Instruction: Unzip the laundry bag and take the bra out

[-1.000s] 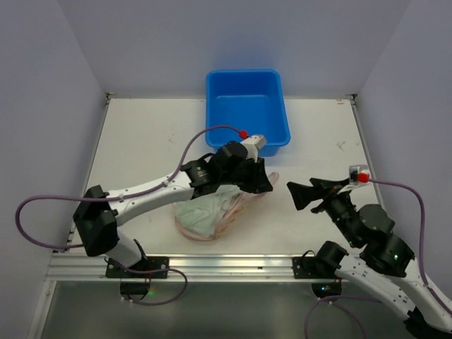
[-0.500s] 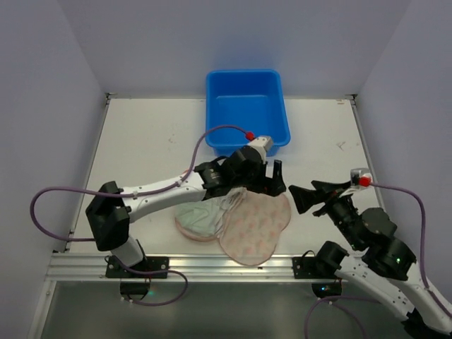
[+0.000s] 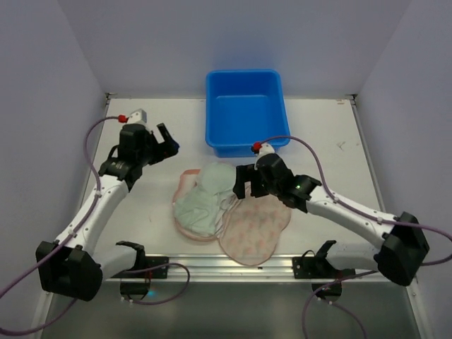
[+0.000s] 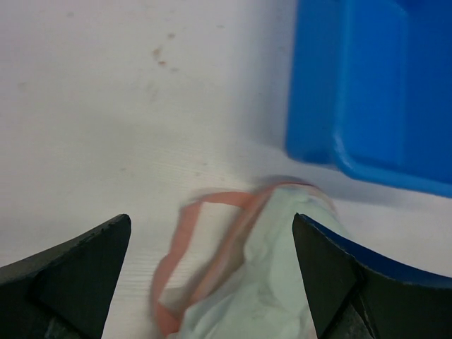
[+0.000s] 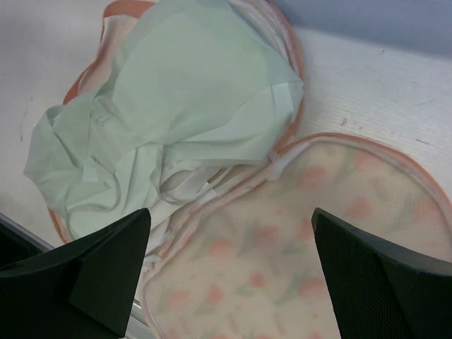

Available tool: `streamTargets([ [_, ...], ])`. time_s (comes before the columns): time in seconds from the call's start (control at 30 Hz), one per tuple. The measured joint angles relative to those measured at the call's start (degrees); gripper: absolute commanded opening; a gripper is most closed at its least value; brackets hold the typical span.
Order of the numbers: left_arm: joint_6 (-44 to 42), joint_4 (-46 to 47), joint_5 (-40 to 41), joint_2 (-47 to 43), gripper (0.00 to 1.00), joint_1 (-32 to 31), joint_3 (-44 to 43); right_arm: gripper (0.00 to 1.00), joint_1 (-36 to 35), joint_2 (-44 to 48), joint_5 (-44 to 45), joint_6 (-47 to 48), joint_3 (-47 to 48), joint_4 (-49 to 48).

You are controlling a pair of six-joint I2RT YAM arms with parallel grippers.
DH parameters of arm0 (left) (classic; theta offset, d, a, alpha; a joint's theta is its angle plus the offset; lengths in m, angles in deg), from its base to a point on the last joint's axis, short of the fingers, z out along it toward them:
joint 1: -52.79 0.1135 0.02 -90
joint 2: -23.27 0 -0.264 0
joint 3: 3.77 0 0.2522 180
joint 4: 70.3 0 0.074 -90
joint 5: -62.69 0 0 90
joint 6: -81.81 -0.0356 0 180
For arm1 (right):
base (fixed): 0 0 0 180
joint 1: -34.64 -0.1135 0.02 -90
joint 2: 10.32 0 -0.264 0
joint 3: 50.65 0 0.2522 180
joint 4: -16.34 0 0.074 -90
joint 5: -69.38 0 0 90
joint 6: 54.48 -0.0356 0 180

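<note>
Right claw (image 3: pixel 241 188) spread over bra (image 3: pixel 201 205) on open laundry bag (image 3: pixel 258 227); left claw (image 3: pixel 168 140) spread too

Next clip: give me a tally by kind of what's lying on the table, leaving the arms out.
Laundry bag, unzipped and spread open: 1
Bra, lying on the bag's left half: 1
Blue tub, at the far side: 1
Total: 3
</note>
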Motion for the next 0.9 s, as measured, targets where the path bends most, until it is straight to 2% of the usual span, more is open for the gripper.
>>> streamTargets([
  [0.1, -3.13, -1.90, -1.18, -2.93, 1.00, 9.09, 3.89, 0.98, 1.29, -8.31, -2.21, -0.44, 3.21, -2.51],
  [0.17, -4.57, -2.47, -0.96, -5.16, 1.00, 12.33, 6.32, 0.97, 2.23, -13.68, -3.32, -0.42, 5.51, -4.98],
  [0.4, -7.72, -1.38, -0.31, -10.34, 1.00, 12.85, 14.84, 0.93, 3.54, -25.62, -4.66, 1.84, 9.94, -9.92],
  [0.9, -9.31, -0.76, 0.17, -9.60, 1.00, 12.96, 15.56, 0.76, 4.11, -32.92, -6.78, 13.81, 14.99, -13.75],
])
